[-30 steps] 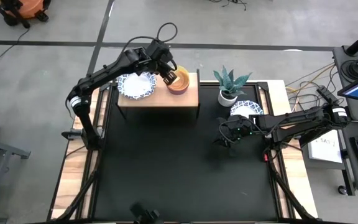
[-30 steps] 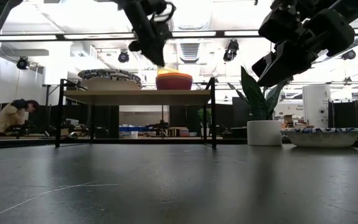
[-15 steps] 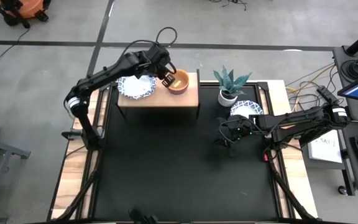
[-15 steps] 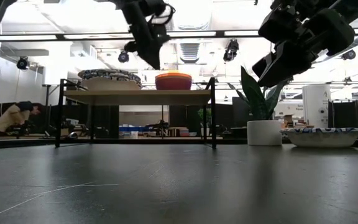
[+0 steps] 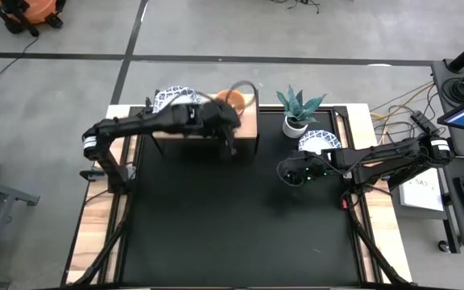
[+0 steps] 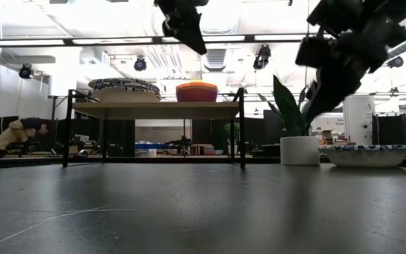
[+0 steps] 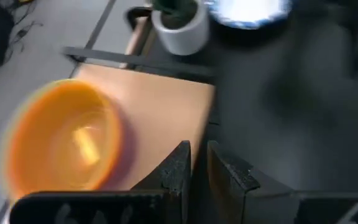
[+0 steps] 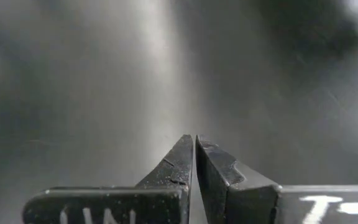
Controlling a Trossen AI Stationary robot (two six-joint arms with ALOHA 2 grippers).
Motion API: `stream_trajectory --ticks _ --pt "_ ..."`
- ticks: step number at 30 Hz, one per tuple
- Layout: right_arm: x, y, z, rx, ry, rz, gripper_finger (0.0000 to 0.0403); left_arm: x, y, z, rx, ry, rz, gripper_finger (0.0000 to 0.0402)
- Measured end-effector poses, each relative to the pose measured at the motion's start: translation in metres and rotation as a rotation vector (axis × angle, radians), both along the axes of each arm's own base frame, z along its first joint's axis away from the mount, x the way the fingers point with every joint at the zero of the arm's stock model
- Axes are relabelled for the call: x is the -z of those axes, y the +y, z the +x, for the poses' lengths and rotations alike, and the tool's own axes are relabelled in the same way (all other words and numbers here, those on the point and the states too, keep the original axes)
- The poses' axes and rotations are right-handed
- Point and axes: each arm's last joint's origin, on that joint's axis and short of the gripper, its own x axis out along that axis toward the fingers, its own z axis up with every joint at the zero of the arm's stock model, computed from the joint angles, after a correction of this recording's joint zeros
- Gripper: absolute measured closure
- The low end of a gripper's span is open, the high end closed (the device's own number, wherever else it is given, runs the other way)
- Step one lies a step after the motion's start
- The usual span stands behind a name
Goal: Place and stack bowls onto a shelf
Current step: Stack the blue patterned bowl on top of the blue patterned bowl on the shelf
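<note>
On the light-wood shelf [image 5: 208, 127] a stack of white, blue-rimmed bowls [image 5: 170, 98] sits at the left. To its right is a coloured stack, a yellow-orange bowl [image 5: 233, 99] nested in a red one [image 6: 197, 92]. Another white, blue-rimmed bowl [image 5: 319, 141] rests on the table at the right. My left gripper [image 5: 231, 147] hovers above the shelf's near edge, shut and empty; its wrist view shows the orange bowl [image 7: 61, 143] beside its fingers. My right gripper [image 5: 287, 173] hangs shut over the table [image 5: 232, 225], left of that bowl.
A potted plant in a white pot [image 5: 296, 125] stands between the shelf and the lone white bowl. The shelf's thin black legs [image 6: 242, 134] rise from the table's far part. The black tabletop stretches wide in front of the shelf. A person [image 6: 13, 130] is in the room behind.
My left gripper has drawn away from the coloured bowl stack, risen, and swung toward the table's near edge and to the right, past the shelf's front. The yellow-orange bowl stays nested in the red one. My right gripper has tipped downward and shifted slightly right.
</note>
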Motion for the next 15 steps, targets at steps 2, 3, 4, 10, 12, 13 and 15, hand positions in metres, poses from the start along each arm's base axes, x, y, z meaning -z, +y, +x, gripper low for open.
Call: stream_trajectory --ticks 2,3,4,10,12,13,15 --pt "0.001 -0.003 -0.004 0.093 0.088 -0.015 0.0392 0.009 -0.014 0.001 0.032 0.014 0.005 0.0366" --pt "0.000 -0.004 -0.006 0.143 0.125 -0.025 0.0392 0.012 -0.020 0.001 0.042 0.013 0.004 0.0366" --pt "-0.001 -0.005 -0.008 0.191 0.162 -0.042 0.0392 0.015 -0.026 -0.001 0.051 0.004 0.001 0.0366" --pt "-0.021 -0.012 -0.018 0.449 0.316 -0.121 0.0384 0.029 -0.057 -0.014 0.071 -0.089 -0.043 0.0366" --pt "-0.029 -0.014 -0.021 0.498 0.362 -0.105 0.0370 0.030 -0.066 -0.020 0.079 -0.147 -0.055 0.0366" --pt "-0.032 -0.016 -0.023 0.521 0.375 -0.104 0.0361 0.030 -0.070 -0.023 0.084 -0.170 -0.060 0.0366" --pt "-0.035 -0.021 -0.024 0.563 0.387 -0.114 0.0341 0.029 -0.077 -0.029 0.099 -0.230 -0.065 0.0366"
